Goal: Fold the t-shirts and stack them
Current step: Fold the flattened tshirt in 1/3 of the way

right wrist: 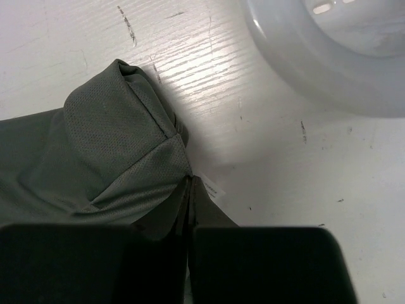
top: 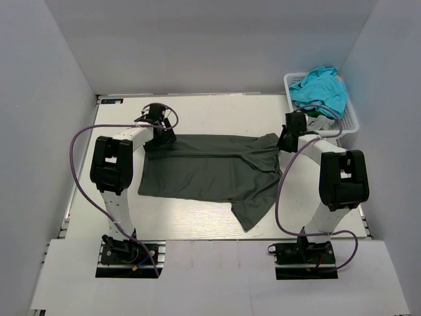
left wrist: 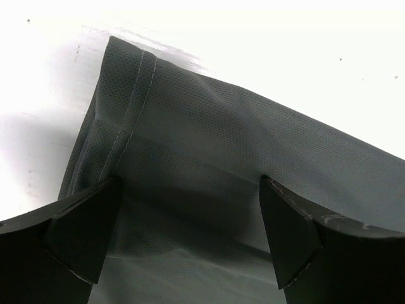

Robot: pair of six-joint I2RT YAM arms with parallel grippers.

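Dark tee (top: 210,174) lies spread across the middle of the table (top: 197,227), long axis running left to right. One flap hangs toward the near edge on the right side. The cloth is mostly flat, bunched and creased toward its right end.

Your left gripper (top: 160,139) sits at the tee's far left corner. Its jaws stand wide apart, both fingers over the cloth and nothing pinched. In the left wrist view the stitched hem (left wrist: 136,95) runs up to the corner just ahead of the fingers, with bare table beyond it.

Your right gripper (top: 286,141) is at the tee's far right corner. Its jaws are pressed together on a fold of the dark cloth, and the fabric bulges up in a hump just ahead of the tips. A small white label (right wrist: 213,190) peeks out beside the pinch.

The basket (top: 352,117) stands at the far right corner of the table, just beyond your right gripper. A turquoise tee (top: 321,89) is heaped in it, spilling over the rim. Something white shows under it.
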